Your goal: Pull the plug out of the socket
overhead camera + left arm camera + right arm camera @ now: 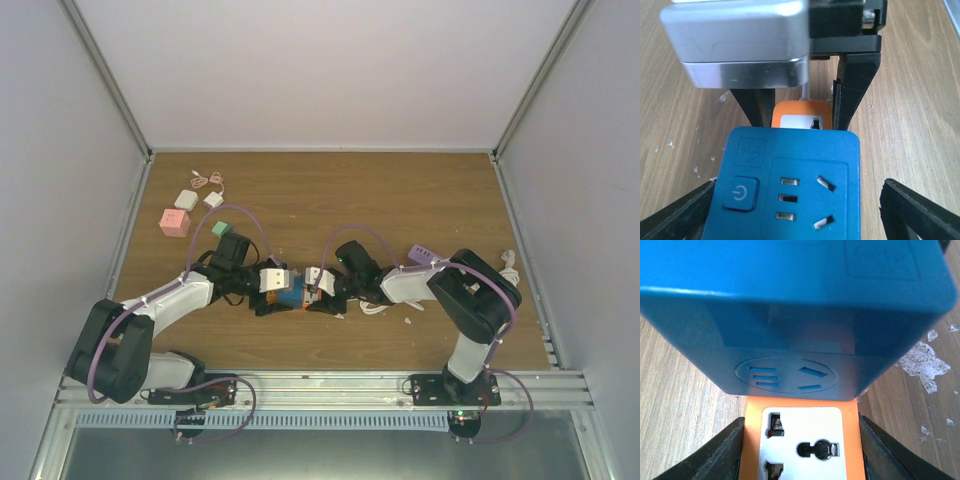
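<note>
1. Right gripper [801, 452] first: both fingers are pressed flat against the sides of the orange socket strip, so it's clamped on that.
2. Left gripper [799, 200] straddles the blue plug block [790, 170]. In its wrist view a sliver of wood shows between one finger and the block, so I read it as spread and not squeezing yet.
3. The plug block is seated on the face of the socket strip, no gap that I can see. The pair sits mid-table [400, 190], towards the near edge, right between the two wrists.
4. Handling guess: both are hard, light plastic with smooth sides, so rigid but a bit slippery. Only prong friction holds them together. The flat sides are the place to grab, and the pull should be straight along the prongs with no twisting. If the block isn't pinched, it'll probably just tag along.
5. Room: there's bare wood to the right until the purple adapter [423, 254] and the white cable [510, 265]. The pink cube [174, 222] and its small neighbours sit far left, well apart. The side walls are further out.
</note>
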### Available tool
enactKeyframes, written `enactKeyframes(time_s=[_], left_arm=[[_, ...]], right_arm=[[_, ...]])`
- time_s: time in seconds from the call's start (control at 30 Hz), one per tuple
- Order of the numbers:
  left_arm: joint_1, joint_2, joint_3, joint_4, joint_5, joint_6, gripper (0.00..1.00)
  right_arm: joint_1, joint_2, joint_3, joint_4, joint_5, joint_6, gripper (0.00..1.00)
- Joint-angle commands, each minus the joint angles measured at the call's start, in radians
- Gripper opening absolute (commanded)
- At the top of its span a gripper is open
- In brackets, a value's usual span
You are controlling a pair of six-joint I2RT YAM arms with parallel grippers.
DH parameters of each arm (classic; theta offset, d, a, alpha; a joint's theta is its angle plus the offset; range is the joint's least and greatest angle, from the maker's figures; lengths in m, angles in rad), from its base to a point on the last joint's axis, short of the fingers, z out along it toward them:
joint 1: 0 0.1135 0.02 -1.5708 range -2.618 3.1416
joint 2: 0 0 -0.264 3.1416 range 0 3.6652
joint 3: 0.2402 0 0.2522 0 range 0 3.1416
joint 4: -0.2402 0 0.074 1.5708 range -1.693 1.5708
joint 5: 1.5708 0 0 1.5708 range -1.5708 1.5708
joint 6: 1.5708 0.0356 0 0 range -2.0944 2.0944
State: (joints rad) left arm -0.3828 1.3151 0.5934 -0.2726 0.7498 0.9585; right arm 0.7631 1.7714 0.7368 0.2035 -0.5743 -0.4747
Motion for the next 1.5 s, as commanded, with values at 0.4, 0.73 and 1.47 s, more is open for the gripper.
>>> enactKeyframes(time_s=[0.4, 0.73, 1.47], left_arm=[[0.017, -0.021, 0.046, 0.005, 0.125, -0.077, 0.54], [0.028, -0.065, 0.059, -0.028, 0.126, -0.016, 0.47], [0.102, -0.013, 0.106, -0.08, 0.213, -0.07, 0.42]], right_arm=[[0.01, 0.018, -0.004, -0.005, -0.015, -0.013, 0.29], [0.009, 0.03, 0.013, -0.029, -0.025, -0.012, 0.16], [0.01, 0.057, 0.025, -0.036, 0.054, -0.016, 0.05]])
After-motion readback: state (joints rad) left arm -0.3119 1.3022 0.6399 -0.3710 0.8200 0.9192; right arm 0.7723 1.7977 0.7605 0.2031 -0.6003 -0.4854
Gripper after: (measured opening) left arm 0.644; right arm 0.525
